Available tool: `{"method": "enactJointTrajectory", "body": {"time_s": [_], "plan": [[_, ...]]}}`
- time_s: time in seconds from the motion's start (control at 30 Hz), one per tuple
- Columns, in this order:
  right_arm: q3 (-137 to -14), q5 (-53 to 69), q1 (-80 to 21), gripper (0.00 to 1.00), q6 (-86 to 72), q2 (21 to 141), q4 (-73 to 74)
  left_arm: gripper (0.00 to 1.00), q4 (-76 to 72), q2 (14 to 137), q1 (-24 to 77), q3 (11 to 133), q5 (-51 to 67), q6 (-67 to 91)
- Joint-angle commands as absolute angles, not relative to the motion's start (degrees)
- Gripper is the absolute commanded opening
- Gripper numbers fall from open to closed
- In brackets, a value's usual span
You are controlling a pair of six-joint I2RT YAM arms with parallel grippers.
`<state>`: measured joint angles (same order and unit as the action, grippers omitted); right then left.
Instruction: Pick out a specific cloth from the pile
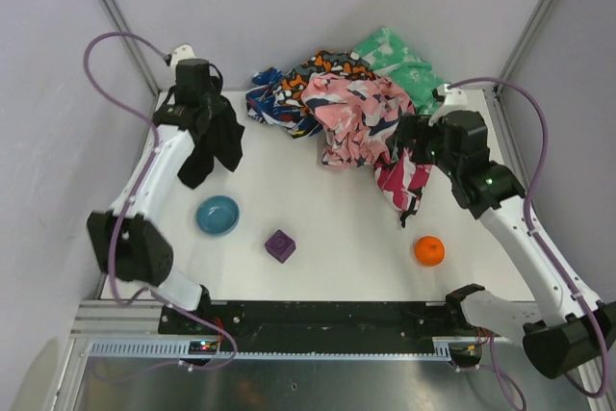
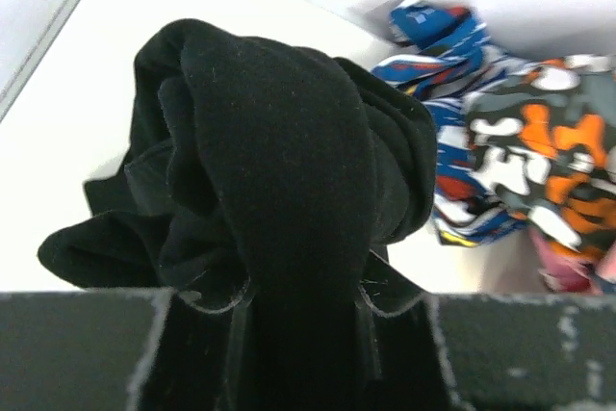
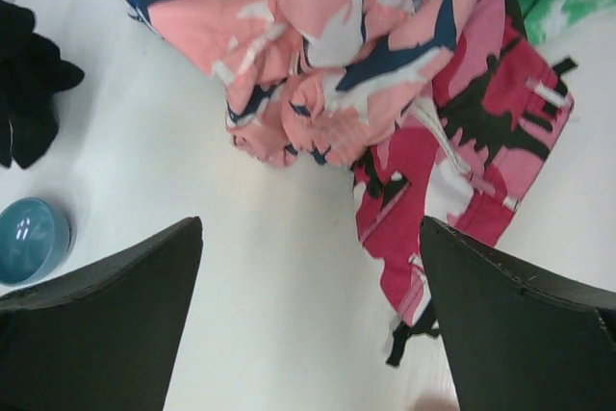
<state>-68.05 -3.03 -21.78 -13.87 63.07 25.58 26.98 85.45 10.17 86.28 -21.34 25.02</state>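
Observation:
The black cloth (image 1: 214, 146) hangs bunched from my left gripper (image 1: 204, 120) at the far left of the table, apart from the pile. In the left wrist view the black cloth (image 2: 279, 170) fills the space between the shut jaws of the left gripper (image 2: 298, 286). The pile (image 1: 356, 108) of pink camouflage, magenta-black, orange-blue and mint green cloths lies at the back centre-right; it also shows in the right wrist view (image 3: 337, 55). My right gripper (image 1: 412, 141) is open and empty over the pile's right edge, above the magenta-black cloth (image 3: 452, 180).
A blue bowl (image 1: 218, 215) sits front left, also in the right wrist view (image 3: 31, 238). A purple cube (image 1: 280, 245) sits front centre and an orange ball (image 1: 429, 250) front right. Walls and frame posts close in the back and sides.

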Motion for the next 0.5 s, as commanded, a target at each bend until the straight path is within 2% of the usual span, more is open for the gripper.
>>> {"method": "enactJointTrajectory", "body": {"time_s": [0.0, 0.13, 0.17, 0.23, 0.27, 0.33, 0.37, 0.4, 0.47], "plan": [[-63.4, -5.3, -22.3, 0.99, -17.8, 57.1, 27.2, 0.01, 24.2, 94.5, 6.6, 92.0, -20.9, 25.6], [-58.2, -8.2, -22.3, 0.99, -19.7, 52.5, 28.6, 0.01, 24.2, 101.5, 4.7, 94.4, -19.9, 26.2], [-57.1, -9.1, -22.3, 0.99, -20.2, 51.5, 28.9, 0.04, 24.2, 102.8, 4.4, 94.2, -20.4, 26.7], [-54.8, -11.3, -22.1, 0.99, -20.8, 49.7, 29.3, 0.20, 24.3, 105.0, 4.0, 93.1, -22.0, 28.1], [-54.1, -12.2, -21.9, 0.99, -21.0, 48.9, 29.4, 0.33, 24.7, 105.7, 3.7, 92.5, -22.4, 28.5], [-53.2, -13.4, -21.0, 0.99, -21.7, 47.8, 30.3, 0.71, 26.0, 106.5, 2.9, 92.0, -21.2, 29.4], [-53.0, -14.0, -20.2, 0.99, -22.4, 47.5, 30.7, 0.85, 26.9, 106.3, 2.6, 92.0, -20.3, 30.1], [-52.9, -14.2, -19.5, 0.99, -23.0, 47.2, 31.0, 0.92, 27.7, 105.7, 2.2, 92.1, -19.1, 30.5], [-52.7, -14.4, -17.7, 0.99, -24.1, 46.6, 31.1, 0.98, 29.1, 103.2, 2.0, 92.6, -16.0, 30.9]]}}
